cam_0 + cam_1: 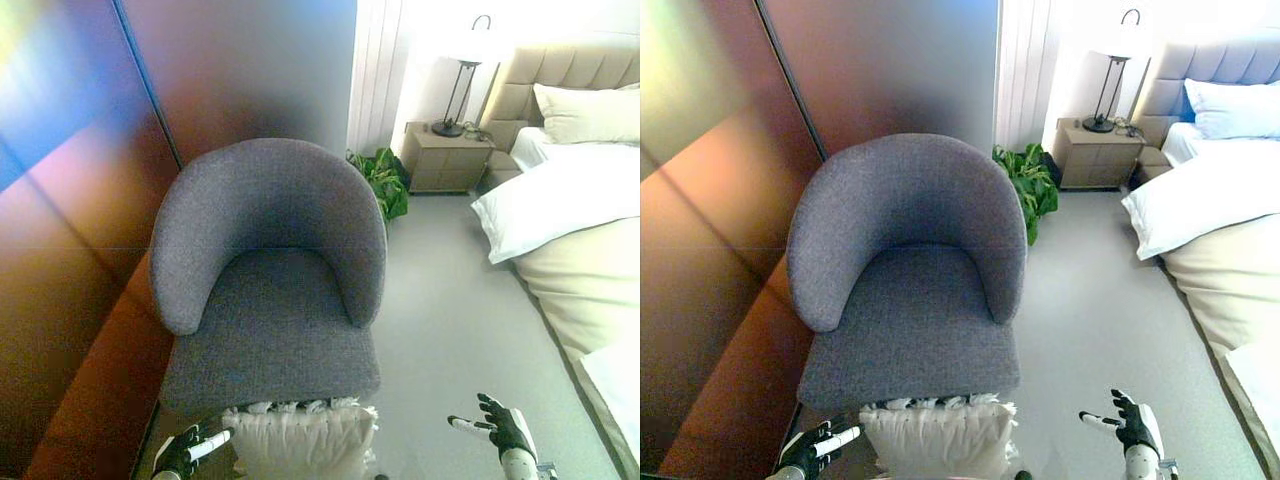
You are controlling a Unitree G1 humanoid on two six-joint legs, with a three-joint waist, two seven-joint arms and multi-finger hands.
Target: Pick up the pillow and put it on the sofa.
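Observation:
A white pillow [300, 438] with a fringed top edge stands on the floor against the front of the grey tub chair [268, 290], at the bottom middle of the view. My left hand [185, 452] sits just left of the pillow, fingers straight and pointing at its side, close to it but apart. My right hand [503, 426] hovers over the carpet well to the right of the pillow, fingers spread and holding nothing. The chair's seat [908, 330] is bare.
A dark glossy wall panel [90, 200] runs along the left, close to the chair. A bed [580, 230] with white bedding fills the right side. A green plant [385, 180], a nightstand [445, 158] and a lamp [462, 80] stand at the back.

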